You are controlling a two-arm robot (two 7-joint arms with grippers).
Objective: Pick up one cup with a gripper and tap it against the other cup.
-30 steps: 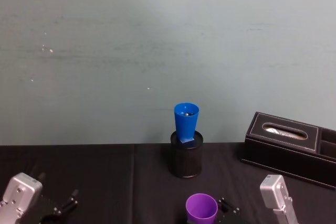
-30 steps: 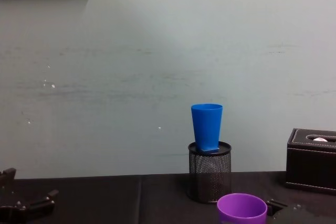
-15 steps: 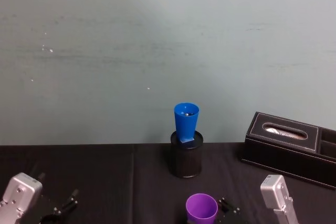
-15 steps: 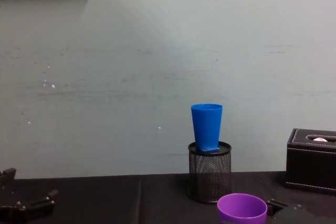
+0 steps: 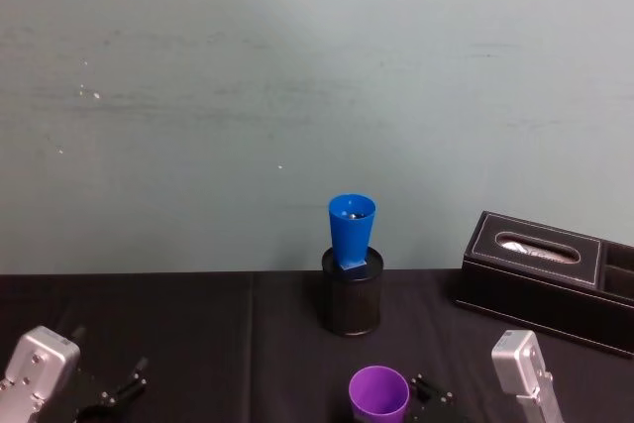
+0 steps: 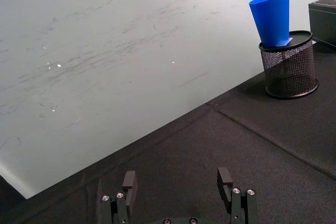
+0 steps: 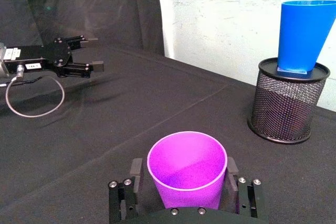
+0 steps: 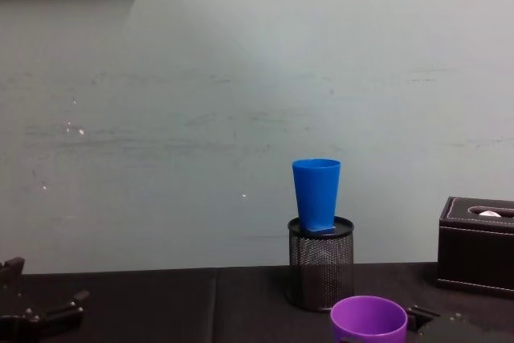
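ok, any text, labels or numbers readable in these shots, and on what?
Nothing is legible.
White label on the arm behind the left hand: printed, too small to read.
Purple cup between the fingers of the right hand, blue cup, mesh pen holder: no markings.
Tissue box: no readable text.

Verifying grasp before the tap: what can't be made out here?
- Purple cup base: behind the right gripper in the right wrist view, cut by the bottom edge in head and chest views. Lifted or not is unclear.
- What the blue cup rests on: hidden inside the holder.
- Left gripper body: cut by the left wrist view's edge.
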